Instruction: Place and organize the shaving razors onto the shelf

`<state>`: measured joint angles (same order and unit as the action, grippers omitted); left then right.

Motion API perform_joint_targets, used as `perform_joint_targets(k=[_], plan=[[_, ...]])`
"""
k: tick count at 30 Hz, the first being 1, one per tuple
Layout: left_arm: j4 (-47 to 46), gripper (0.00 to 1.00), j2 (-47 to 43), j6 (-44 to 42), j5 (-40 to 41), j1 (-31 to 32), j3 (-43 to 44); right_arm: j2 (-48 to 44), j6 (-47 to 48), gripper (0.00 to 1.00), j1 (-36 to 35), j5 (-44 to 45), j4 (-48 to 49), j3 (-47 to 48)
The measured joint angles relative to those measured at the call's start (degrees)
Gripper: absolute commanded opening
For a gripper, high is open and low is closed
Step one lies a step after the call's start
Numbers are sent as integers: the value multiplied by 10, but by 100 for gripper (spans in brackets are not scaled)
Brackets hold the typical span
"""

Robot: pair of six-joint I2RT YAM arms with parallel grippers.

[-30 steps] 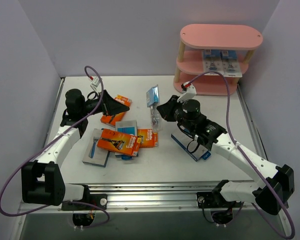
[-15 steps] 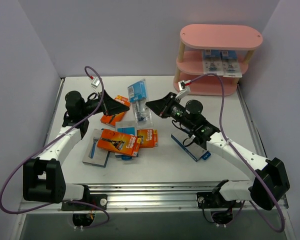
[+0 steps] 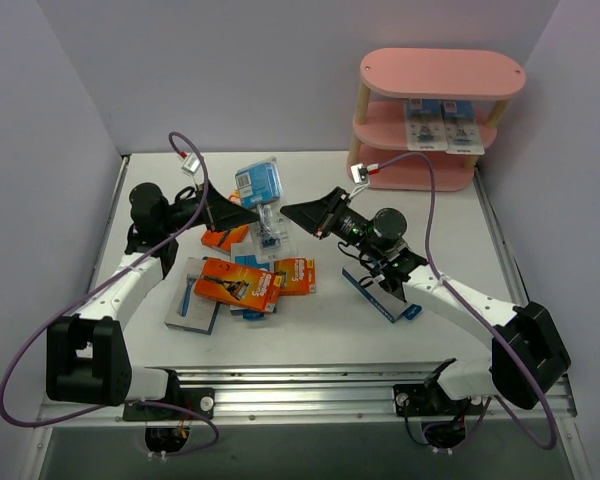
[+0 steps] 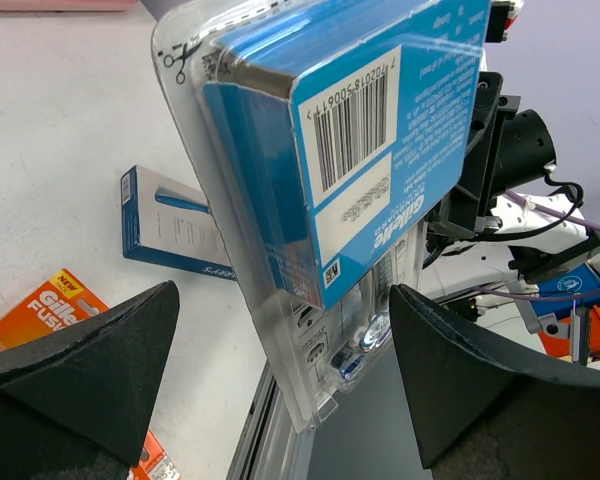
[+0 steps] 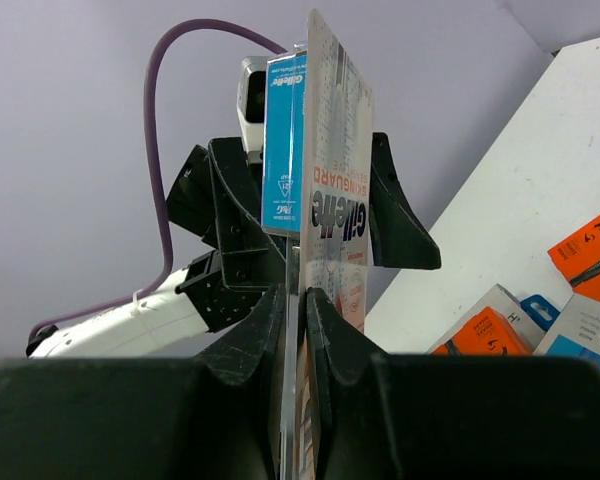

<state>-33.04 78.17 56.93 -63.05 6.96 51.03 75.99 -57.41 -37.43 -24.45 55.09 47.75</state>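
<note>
Blister card (image 3: 257, 190): glossy clear plastic, flat, blue insert | right claw (image 5: 298, 300): clamped on its edge | left claw (image 4: 282, 292): apart

The blister card (image 4: 320, 180) is showing clear, glossy plastic over printed blue cardboard; the right gripper (image 5: 295, 300) is looking like matt black plastic, scuffed pale along its inner edges; the left gripper (image 4: 282, 295) is showing the same matt black, faintly grainy; the shelf (image 3: 442, 72) is showing smooth matt pink boards on pale wooden posts; the table (image 4: 70, 130) is looking white and finely textured.
</note>
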Motion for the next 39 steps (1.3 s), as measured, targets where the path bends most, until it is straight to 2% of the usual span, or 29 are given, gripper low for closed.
perform_joint_targets(k=[4,5,7,8,12,15,16,19,21,22,26,27,33,39], plan=[[0,100,0,0,0,0,0,8,-11,0,2,-5,13,-6],[-2,89,0,1,0,0,0,9,-12,0,2,-6,13,-6],[-11,83,1,12,0,0,-1,9,-12,0,2,-8,14,-6],[-23,71,1,20,-1,0,-3,9,-12,0,2,-9,14,-6],[-88,44,5,63,-5,-3,-18,21,-11,0,2,-11,18,-7],[-127,27,17,91,-8,-14,-22,27,-10,0,5,-7,22,-9],[-139,25,21,99,-8,-15,-24,28,-11,0,5,-4,21,-10],[-162,19,30,122,-9,-17,-25,28,-4,0,6,-4,22,-10],[-174,17,34,135,-12,-18,-25,28,3,10,6,-3,19,-10],[-179,11,36,139,-13,-18,-25,28,5,12,6,-2,17,-10],[-187,5,38,148,-15,-19,-27,28,19,44,6,7,-6,-10],[-188,3,38,149,-15,-19,-27,28,23,47,6,12,-16,-10],[-193,2,44,154,-15,-26,-28,-5,51,54,3,68,-89,-16],[-209,2,61,175,-9,-48,-35,-54,52,56,-13,145,-96,-57]])
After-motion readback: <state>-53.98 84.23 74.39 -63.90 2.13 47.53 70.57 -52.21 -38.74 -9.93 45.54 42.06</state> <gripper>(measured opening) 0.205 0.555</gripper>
